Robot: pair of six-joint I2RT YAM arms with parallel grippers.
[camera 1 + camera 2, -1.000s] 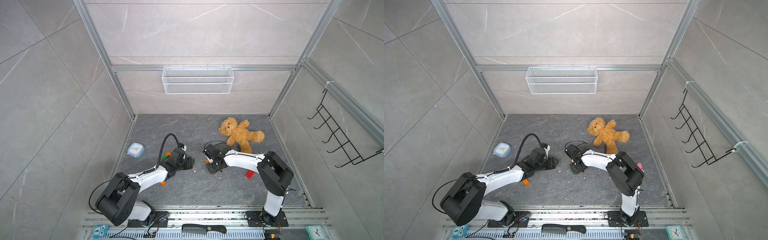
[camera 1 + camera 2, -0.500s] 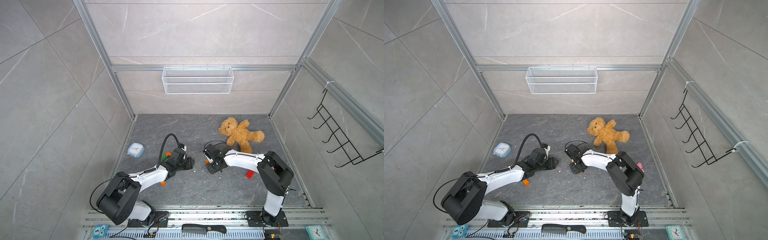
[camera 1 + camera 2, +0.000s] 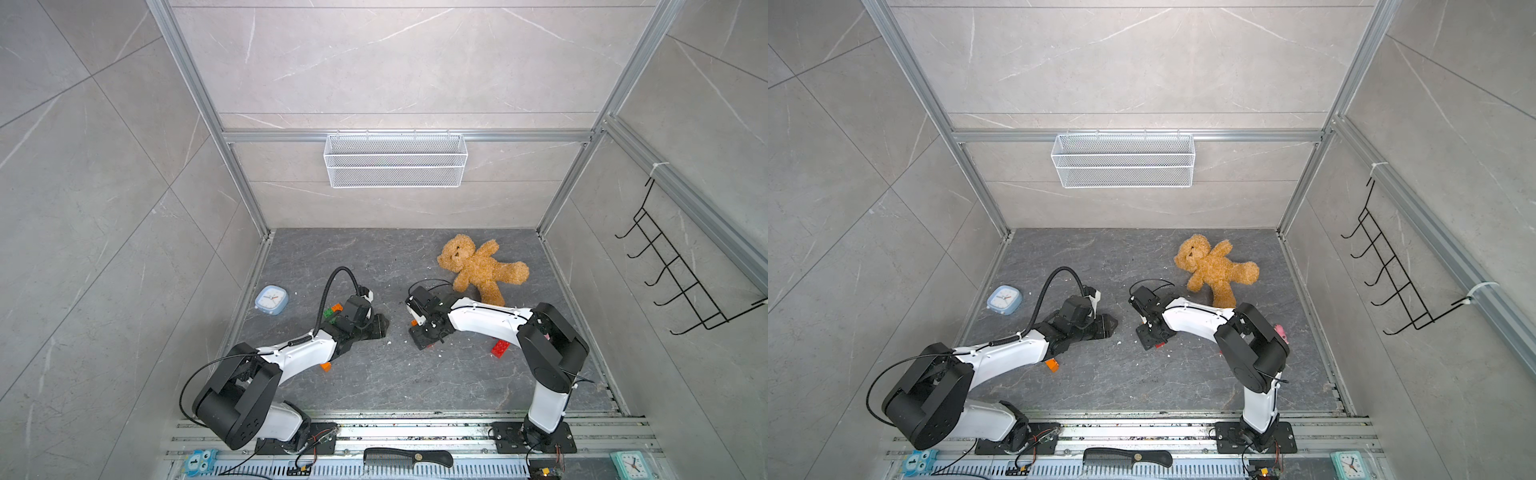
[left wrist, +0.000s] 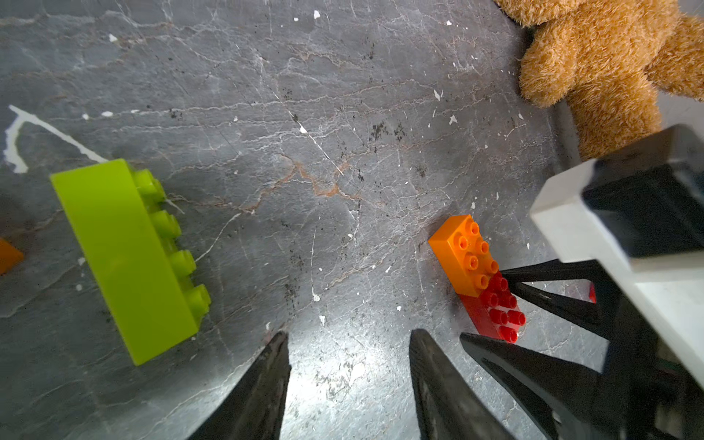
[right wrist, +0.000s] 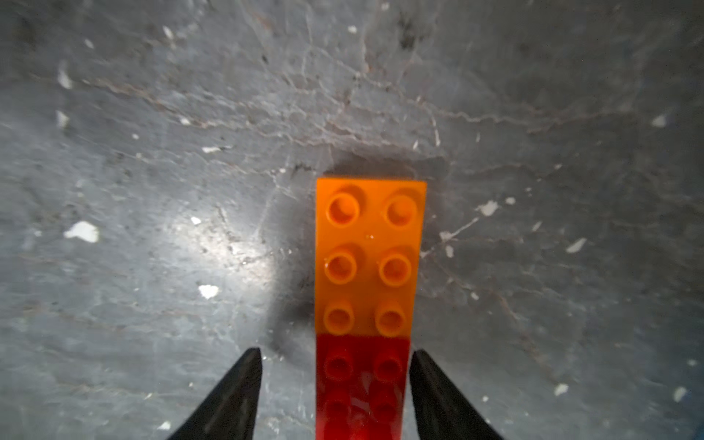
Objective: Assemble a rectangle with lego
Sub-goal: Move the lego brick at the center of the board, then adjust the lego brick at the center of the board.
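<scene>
Currently: teddy bear [image 3: 478, 270] lies face-up. Left gripper [image 4: 348, 333], far from bear, parted and empty; lime brick [image 4: 125, 259] farther still. Right gripper [image 5: 335, 351], nearer bear's leg, parted astride red brick [image 5: 362, 384], orange brick [image 5: 369, 259] against its end. Owl tag [image 3: 195, 462] reads "1".

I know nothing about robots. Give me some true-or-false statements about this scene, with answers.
1. The orange brick lies against one end of the red brick. True.
2. The left gripper holds the lime brick. False: it is open and empty; the brick lies apart, on its side.
3. The teddy bear lies on the floor. True.
4. The right gripper is clamped on the teddy bear. False: its open jaws straddle the red brick.
</scene>
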